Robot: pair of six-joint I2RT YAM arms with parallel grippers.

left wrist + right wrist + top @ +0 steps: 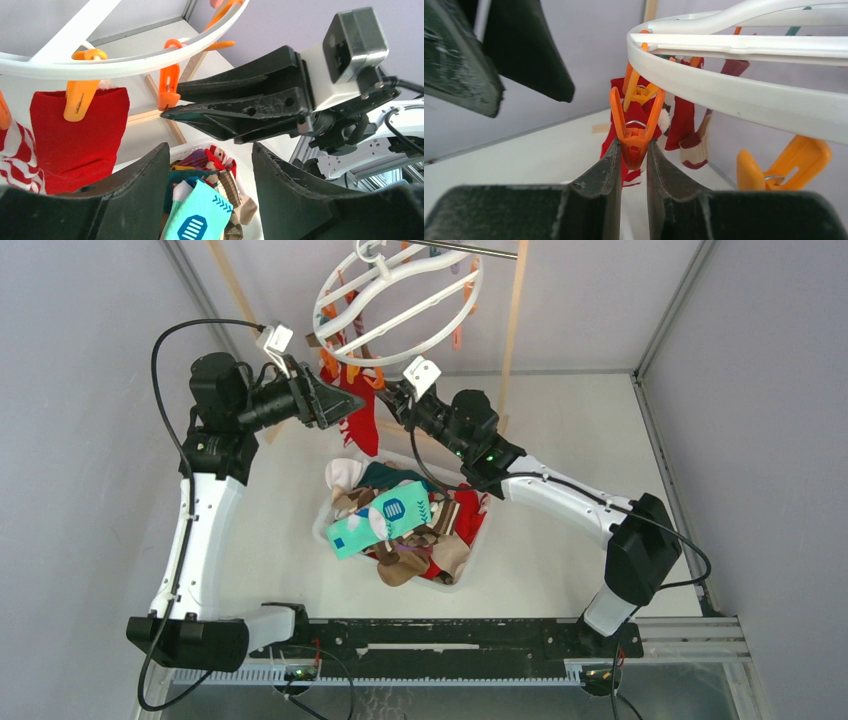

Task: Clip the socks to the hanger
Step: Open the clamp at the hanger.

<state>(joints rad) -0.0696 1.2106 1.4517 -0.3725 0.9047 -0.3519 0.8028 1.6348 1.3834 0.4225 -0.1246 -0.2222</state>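
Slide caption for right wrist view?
Right gripper grips an orange peg below the white hanger ring; red socks hang behind.

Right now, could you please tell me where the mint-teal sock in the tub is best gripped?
Probably pinch the mint-teal sock at its left end in the top view, coming straight down: it lies flat atop the pile, and that end juts toward the tub rim.

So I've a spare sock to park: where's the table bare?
Bare table lies between the tub and the left arm, and far right beyond the right arm. Crowded under the hanger, where the right gripper pinches a peg.
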